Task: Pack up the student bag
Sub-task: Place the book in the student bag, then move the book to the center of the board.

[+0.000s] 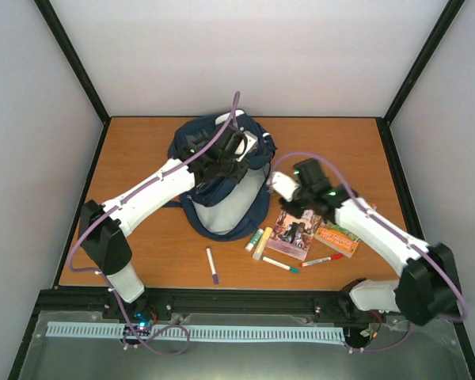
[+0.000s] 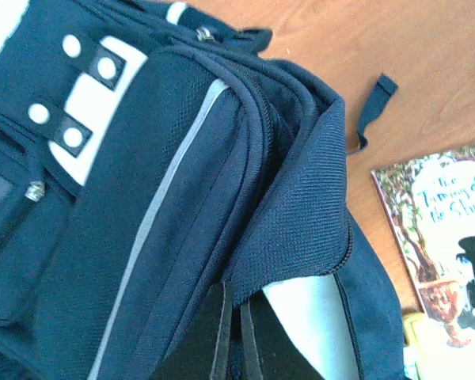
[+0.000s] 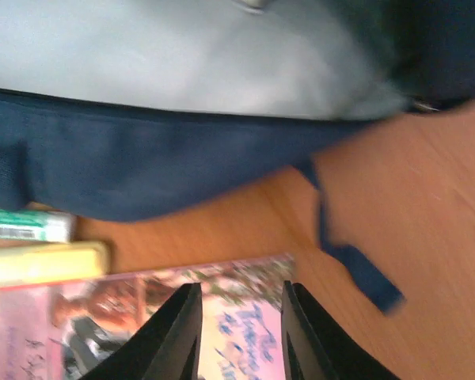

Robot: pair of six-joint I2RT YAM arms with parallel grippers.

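Observation:
The student bag point(image 1: 218, 184), navy with thin white stripes and white patches, lies at the middle back of the table with its pale grey lining point(image 2: 321, 321) showing. My left gripper point(image 1: 234, 158) is shut on the edge of the bag's top flap point(image 2: 301, 214), its fingers point(image 2: 222, 332) pinching the fabric and holding it up. My right gripper point(image 1: 291, 206) hovers just right of the bag, over the far end of a pink picture book point(image 1: 295, 233). Its fingers point(image 3: 182, 332) stand apart with only the book cover point(image 3: 127, 324) showing between them.
An orange book point(image 1: 338, 238) lies right of the pink one. A green stick point(image 1: 254, 239) and a yellow stick point(image 1: 262, 243) lie at the bag's right foot. A purple marker point(image 1: 212, 265), a green-capped marker point(image 1: 281, 264) and a red marker point(image 1: 323, 259) lie near the front edge. A loose bag strap point(image 3: 356, 265) trails on the wood.

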